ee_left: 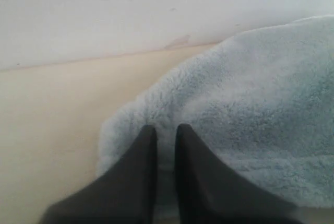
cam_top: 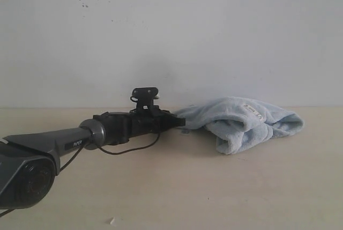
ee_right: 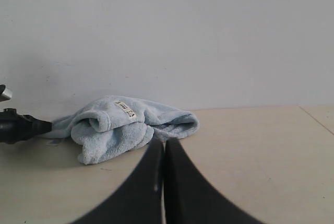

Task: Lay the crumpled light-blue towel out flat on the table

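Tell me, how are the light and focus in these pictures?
Exterior view: soft, even light, a faint shadow under the towel on the table. Left wrist view: close and hazy, fluff blurred. Right wrist view: towel fairly crisp, right pincer dark and soft-edged.

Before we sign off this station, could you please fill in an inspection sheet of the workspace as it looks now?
Surface: beige table, matte.
Job's things: towel crumpled in a heap near the wall, white label on top; not yet spread.
Clutter: one small white speck near the table's front.
Grippers: left gripper pinches the towel's edge; right gripper shut, empty, apart from the towel.
Cables: black cable loops under the left arm.
Surroundings: plain white wall.
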`<state>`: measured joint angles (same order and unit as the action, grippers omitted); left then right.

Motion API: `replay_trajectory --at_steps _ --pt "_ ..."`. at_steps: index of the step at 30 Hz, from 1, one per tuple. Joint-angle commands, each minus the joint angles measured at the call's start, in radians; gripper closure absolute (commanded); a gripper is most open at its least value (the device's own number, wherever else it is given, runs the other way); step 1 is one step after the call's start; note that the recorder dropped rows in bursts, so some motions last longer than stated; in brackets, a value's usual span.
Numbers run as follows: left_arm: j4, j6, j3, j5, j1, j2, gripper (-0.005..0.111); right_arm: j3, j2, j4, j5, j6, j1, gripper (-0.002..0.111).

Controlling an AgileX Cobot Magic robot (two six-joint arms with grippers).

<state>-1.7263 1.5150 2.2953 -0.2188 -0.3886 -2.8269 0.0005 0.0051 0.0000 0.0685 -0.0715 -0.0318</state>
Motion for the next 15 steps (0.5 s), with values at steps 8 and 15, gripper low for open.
replay_trajectory --at_steps 8,15 --pt "0.552 -0.528 -0.020 -0.218 0.052 -0.002 0.103 0.000 -0.005 -0.006 -0.012 0.002 -0.002 0.108" --pt "0.895 -0.773 -0.020 -0.427 0.055 0.042 0.103 0.000 -0.005 -0.006 -0.012 0.002 -0.002 0.108"
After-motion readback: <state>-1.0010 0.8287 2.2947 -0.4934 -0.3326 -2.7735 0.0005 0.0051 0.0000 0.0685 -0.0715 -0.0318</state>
